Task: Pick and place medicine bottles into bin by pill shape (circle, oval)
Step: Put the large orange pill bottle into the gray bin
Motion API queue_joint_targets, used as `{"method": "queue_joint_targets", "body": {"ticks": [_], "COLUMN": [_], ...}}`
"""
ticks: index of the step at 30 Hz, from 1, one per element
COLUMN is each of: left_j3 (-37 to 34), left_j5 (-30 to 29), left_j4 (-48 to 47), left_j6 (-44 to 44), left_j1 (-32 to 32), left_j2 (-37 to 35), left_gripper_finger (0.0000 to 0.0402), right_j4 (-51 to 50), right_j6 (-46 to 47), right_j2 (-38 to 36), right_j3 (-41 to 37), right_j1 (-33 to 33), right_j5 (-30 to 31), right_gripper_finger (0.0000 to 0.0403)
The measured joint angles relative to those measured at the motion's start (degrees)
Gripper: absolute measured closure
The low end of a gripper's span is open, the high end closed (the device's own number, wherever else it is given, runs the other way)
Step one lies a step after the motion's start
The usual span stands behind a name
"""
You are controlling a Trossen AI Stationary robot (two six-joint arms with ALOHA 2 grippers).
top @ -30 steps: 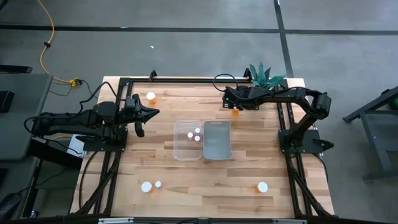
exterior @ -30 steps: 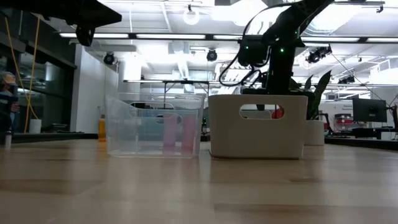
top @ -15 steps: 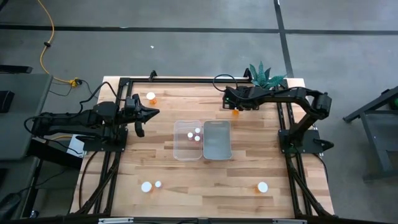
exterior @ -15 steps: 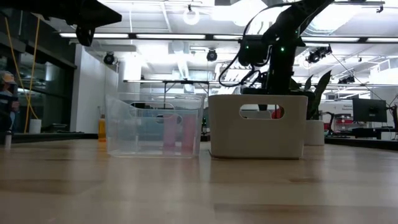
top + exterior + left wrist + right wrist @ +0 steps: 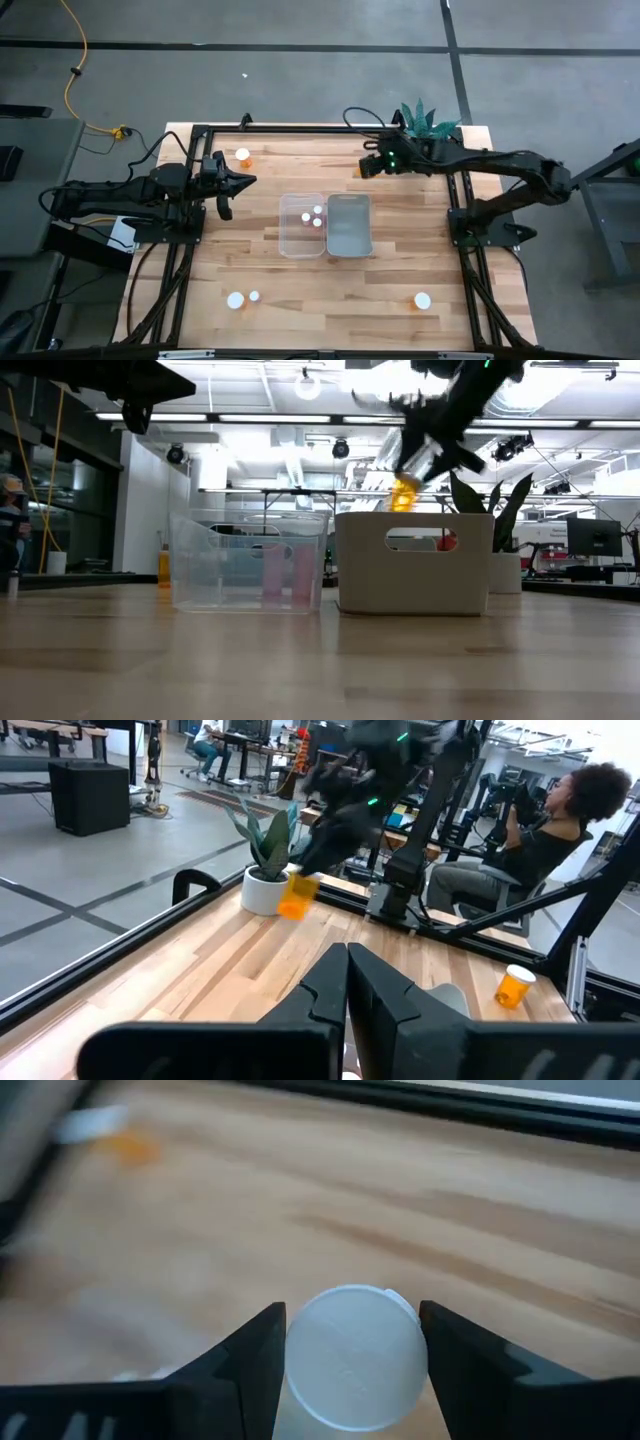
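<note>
My right gripper (image 5: 364,168) is above the table's far middle, shut on a small orange bottle with a white cap (image 5: 404,493). The same bottle shows in the left wrist view (image 5: 296,897). My left gripper (image 5: 243,181) is shut and empty at the far left, above the table. Another bottle (image 5: 242,155) stands on the table just beyond it. Three white caps (image 5: 315,216) show inside the clear bin (image 5: 287,240). Two bottles (image 5: 242,299) stand at the near left and one (image 5: 422,300) at the near right. My right gripper pinches the bottle between its two fingers (image 5: 262,1350), on opposite sides at the white cap (image 5: 352,1358). The cap's top faces back toward the wrist. The fingers slant down toward the table's left. The bottle is lifted clear and tilted, its orange body (image 5: 403,496) below the fingers.
A white bin (image 5: 349,225) stands right of the clear bin at the table's middle. A potted plant (image 5: 425,122) stands at the far right corner. A black frame (image 5: 300,127) runs along the table's far edge. A person (image 5: 545,840) sits beyond the table.
My right gripper has risen from the table with the orange bottle. The bottle stood on the wood and is now lifted clear and tilted. The gripper has shifted a little toward the table's left, and the arm has stretched out.
</note>
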Motion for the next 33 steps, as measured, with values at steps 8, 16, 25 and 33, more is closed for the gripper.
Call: {"method": "queue_joint_targets", "body": {"ticks": [8, 16, 25, 33], "left_j3": [0.0, 0.0, 0.0, 0.0], "left_j5": [0.0, 0.0, 0.0, 0.0], "left_j4": [0.0, 0.0, 0.0, 0.0], "left_j6": [0.0, -0.2, -0.2, -0.2], "left_j1": [0.0, 0.0, 0.0, 0.0], "left_j2": [0.0, 0.0, 0.0, 0.0], "left_gripper_finger": [0.0401, 0.0401, 0.0401, 0.0401], "right_j4": [7.0, 5.8, 0.8, -0.5], "right_j6": [-7.6, -12.6, -12.9, -9.4], "right_j2": [0.1, 8.1, 16.3, 17.3], "right_j3": [0.0, 0.0, 0.0, 0.0], "right_j1": [12.7, 18.4, 18.7, 18.2], "right_j5": [-10.6, -3.3, -1.4, -1.3], "right_gripper_finger": [0.0212, 0.0212, 0.0212, 0.0212]}}
